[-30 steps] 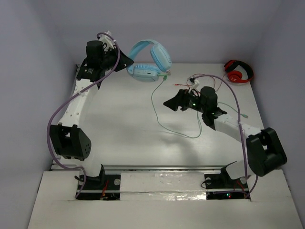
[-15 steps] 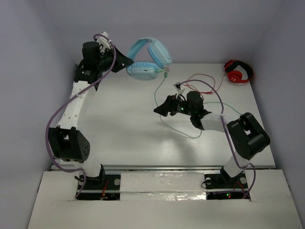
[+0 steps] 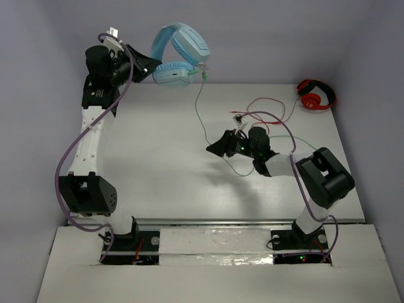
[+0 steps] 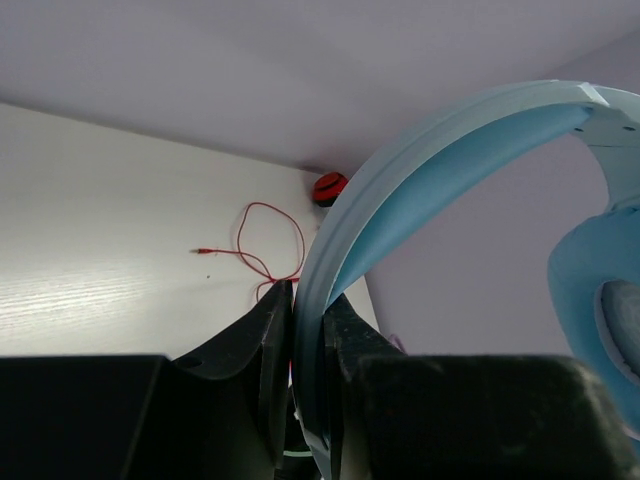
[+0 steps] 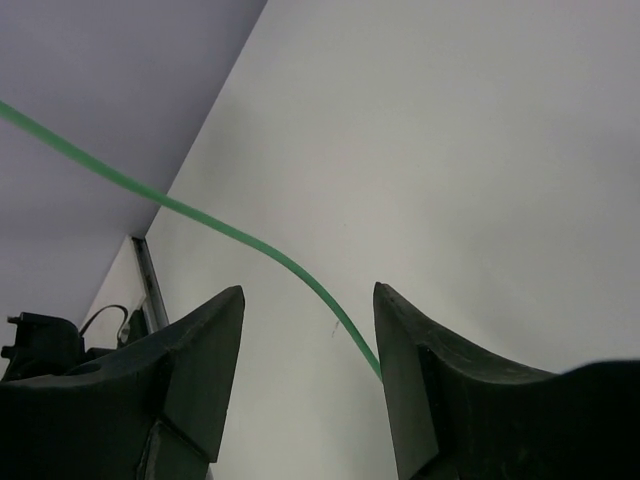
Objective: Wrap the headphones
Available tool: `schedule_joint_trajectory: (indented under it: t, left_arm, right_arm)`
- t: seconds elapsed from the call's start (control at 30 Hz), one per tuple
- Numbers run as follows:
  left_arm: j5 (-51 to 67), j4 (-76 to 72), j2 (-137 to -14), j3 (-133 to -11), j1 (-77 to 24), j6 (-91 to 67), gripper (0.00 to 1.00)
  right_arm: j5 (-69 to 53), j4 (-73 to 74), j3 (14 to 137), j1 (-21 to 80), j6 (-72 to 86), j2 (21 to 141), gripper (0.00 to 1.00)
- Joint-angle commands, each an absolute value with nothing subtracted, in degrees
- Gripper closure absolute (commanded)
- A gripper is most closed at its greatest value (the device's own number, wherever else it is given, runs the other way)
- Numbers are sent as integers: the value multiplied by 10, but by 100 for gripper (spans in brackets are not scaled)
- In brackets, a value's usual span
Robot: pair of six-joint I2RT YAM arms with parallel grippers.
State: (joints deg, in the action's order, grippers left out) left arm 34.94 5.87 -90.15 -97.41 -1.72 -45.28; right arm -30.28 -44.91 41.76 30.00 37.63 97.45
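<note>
My left end effector (image 3: 149,64) is clamped on the headband (image 4: 420,150) of the blue headphones (image 3: 182,52), holding them in the air above the far left corner of the surface (image 3: 151,164). Their green cable (image 3: 200,113) hangs down and passes between the spread fingers of my right end effector (image 3: 215,146), low over the middle. The red headphones (image 3: 314,96) lie at the far right corner.
</note>
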Motion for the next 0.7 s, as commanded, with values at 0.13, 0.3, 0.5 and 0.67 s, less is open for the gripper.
schedule_joint_trajectory:
  t: [0.13,0.3,0.5,0.67]
  left_arm:
    - [384,-23,-864,-984,7,-504,100]
    - [374,-53,-851,-937,14,-524,100]
    - [342,-134,-832,-834,19,-587,100]
    - [237,-210,-779,-725,19,-627,100]
  right_arm:
    - [-345,-556,420,301,405,1020,38]
    - [-372,-570,409,307,431,993,55]
    - [-369,-446,425,317,407,937,94]
    - [-245,-217,472,376,323,845,100]
